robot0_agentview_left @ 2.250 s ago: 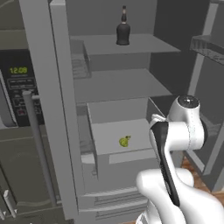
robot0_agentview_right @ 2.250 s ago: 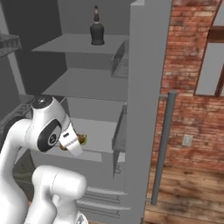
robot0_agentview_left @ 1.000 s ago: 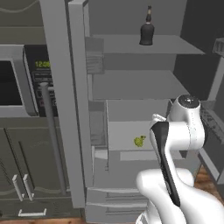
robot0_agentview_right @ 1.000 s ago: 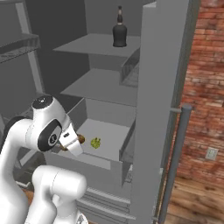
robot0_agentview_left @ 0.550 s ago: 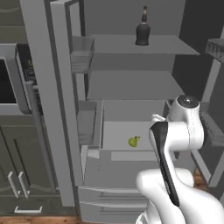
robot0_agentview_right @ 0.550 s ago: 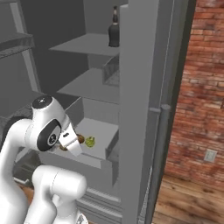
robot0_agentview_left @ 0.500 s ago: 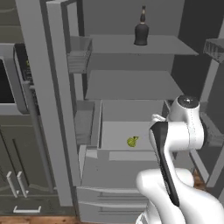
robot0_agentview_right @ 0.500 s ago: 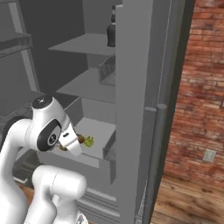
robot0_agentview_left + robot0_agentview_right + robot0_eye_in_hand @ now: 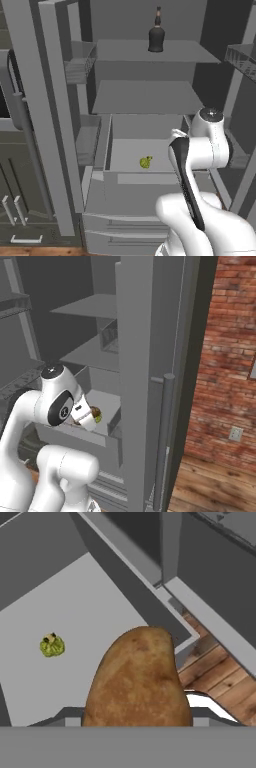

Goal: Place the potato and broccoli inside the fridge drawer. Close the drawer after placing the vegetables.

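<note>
The potato (image 9: 137,679) is a brown, rough-skinned oval with faint darker speckles. In the hand view it stands on end, large and close, rising from the end effector, which is clamped on it; its lower end is cut off by the bottom of that view. From the right base view a small brown piece of it (image 9: 93,413) shows at the end effector (image 9: 90,417), held above the front part of the fridge drawer (image 9: 115,177).

The broccoli (image 9: 145,162) is a tiny yellow-green floret with a bumpy head, lying alone on the drawer floor, near the middle and toward the low front edge. In the hand view it (image 9: 52,645) sits well apart from the potato, on the pale grey floor.

The drawer is pulled out, a plain light-grey box with tall side walls. Above it are two fridge shelves, and a dark bottle (image 9: 156,33) stands on the upper shelf (image 9: 185,52).
</note>
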You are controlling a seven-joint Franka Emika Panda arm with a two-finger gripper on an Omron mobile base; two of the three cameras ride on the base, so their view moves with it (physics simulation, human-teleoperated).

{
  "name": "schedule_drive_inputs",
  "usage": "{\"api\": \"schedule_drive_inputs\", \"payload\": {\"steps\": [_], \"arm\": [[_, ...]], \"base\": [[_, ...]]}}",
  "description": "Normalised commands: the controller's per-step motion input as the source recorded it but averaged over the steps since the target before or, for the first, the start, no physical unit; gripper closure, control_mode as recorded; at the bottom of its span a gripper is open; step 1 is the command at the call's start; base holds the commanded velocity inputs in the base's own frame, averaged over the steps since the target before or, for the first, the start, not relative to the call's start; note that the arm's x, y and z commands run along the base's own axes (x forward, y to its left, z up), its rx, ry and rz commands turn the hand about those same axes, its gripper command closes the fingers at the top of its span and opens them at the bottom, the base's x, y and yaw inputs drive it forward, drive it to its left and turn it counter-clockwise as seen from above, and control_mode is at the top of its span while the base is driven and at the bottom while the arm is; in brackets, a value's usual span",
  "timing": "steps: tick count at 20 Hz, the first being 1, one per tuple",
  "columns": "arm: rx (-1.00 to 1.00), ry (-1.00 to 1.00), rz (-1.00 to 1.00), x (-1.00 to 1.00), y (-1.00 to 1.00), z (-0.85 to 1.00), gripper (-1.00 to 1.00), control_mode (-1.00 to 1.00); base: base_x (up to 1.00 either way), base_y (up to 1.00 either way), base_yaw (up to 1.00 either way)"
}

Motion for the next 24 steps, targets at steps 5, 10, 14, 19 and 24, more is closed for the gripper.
{"api": "schedule_drive_inputs", "payload": {"steps": [5,10,14,19,24], "arm": [[0.0,0.13,0.03,0.96,0.0,-0.14,1.0,-1.0],[-0.01,0.22,0.1,0.85,0.18,-0.53,1.0,-1.0],[-0.01,0.28,0.18,0.76,0.07,-0.78,1.0,-1.0],[0.0,0.18,0.15,0.61,0.0,-0.5,1.0,-1.0],[0.0,0.02,0.16,0.28,0.0,-0.4,1.0,-1.0]], "base": [[0.0,0.0,0.0],[0.0,0.0,0.0],[0.0,0.0,0.0],[0.0,0.0,0.0],[0.0,0.0,0.0]]}}
